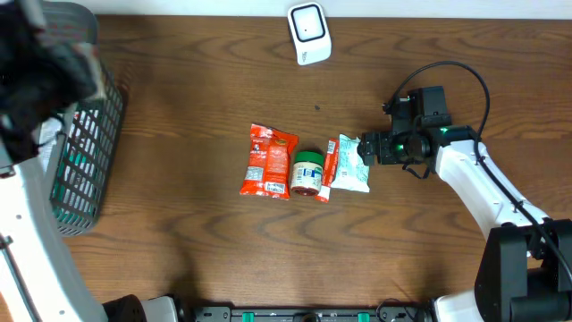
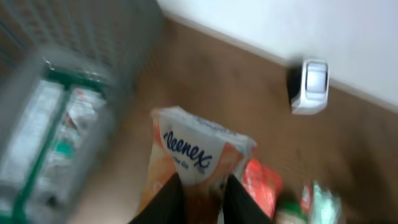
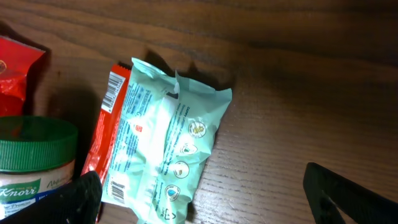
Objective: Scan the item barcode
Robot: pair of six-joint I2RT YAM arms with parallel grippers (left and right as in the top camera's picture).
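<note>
The Kleenex pack (image 2: 196, 149) hangs pinched in the left fingers (image 2: 163, 205), raised over the worktop (image 1: 179, 233) by the basket (image 1: 85, 152) at left. The step looks like the carry to the scanner (image 1: 308, 34), far centre; next, its barcode must face the window. The right fingers (image 3: 348, 196) stand wide and empty beside the mint packet (image 3: 165, 155)

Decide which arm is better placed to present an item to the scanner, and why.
Left. The left gripper is shut on the Kleenex pack, with the scanner in its view. The right gripper is open and empty beside the mint packet.
</note>
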